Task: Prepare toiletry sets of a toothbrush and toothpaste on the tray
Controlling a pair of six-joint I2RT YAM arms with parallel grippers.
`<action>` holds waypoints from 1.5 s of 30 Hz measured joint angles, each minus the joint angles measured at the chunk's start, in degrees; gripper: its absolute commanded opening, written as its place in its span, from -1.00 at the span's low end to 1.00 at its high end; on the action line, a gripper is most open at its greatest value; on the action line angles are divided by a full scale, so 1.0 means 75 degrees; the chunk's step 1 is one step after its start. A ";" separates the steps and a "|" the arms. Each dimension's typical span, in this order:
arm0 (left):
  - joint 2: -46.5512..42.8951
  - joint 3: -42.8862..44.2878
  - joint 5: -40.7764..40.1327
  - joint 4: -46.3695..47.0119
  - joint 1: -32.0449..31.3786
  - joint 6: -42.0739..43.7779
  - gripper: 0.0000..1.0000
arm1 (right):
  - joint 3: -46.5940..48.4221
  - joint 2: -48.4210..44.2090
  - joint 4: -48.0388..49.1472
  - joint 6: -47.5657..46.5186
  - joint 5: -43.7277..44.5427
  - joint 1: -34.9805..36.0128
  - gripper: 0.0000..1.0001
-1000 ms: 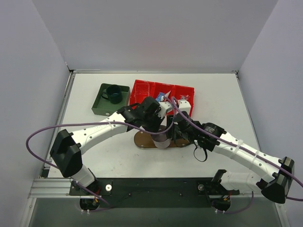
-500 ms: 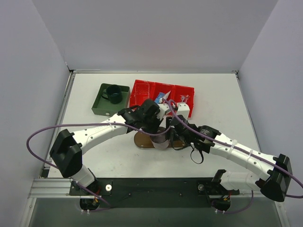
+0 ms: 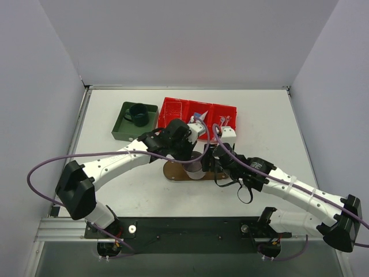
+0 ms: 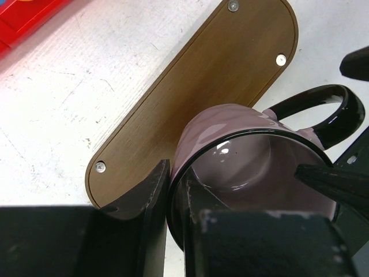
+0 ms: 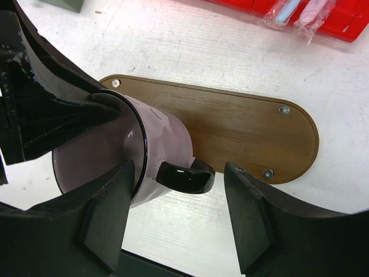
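The translucent pink mug [image 3: 195,168] with a black rim and black handle [image 5: 184,176] hangs tilted over the near edge of the oval brown tray [image 3: 173,171]. My left gripper [image 4: 173,180] is shut on the mug's rim [image 4: 230,144], one finger inside and one outside. My right gripper [image 5: 181,213] is open, its fingers on either side of the handle without touching it. The tray [image 5: 242,133] is bare. Wrapped toothbrushes [image 5: 288,11] and toothpaste tubes [image 3: 199,118] lie in the red bin. The dark green mug [image 3: 138,114] stands in the green box.
The red three-compartment bin [image 3: 173,109] stands just behind the tray. The green square box [image 3: 124,130] is at the back left. Both arms meet over the tray [image 4: 190,98], with purple cables looping around them.
My right gripper has opened wider, and its open fingers now straddle the handle. My left gripper has kept hold of the mug and shifted slightly.
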 measured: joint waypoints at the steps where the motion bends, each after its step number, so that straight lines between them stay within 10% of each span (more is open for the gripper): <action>1: -0.0006 0.0000 0.0041 -0.0003 0.0003 0.0082 -1.00 | -0.0047 -0.0047 0.0017 -0.0085 -0.0041 0.0000 0.25; 31: -0.0420 -0.0012 0.1408 0.0050 0.0079 0.1451 -1.00 | -0.0463 -0.1320 -0.0093 -0.2349 -0.3497 -0.1037 0.14; 45: -0.0265 -0.0012 -0.0166 0.0047 -0.0577 0.1274 -1.00 | -0.0463 -0.1378 -0.0076 -0.1498 -0.2358 -0.0892 0.08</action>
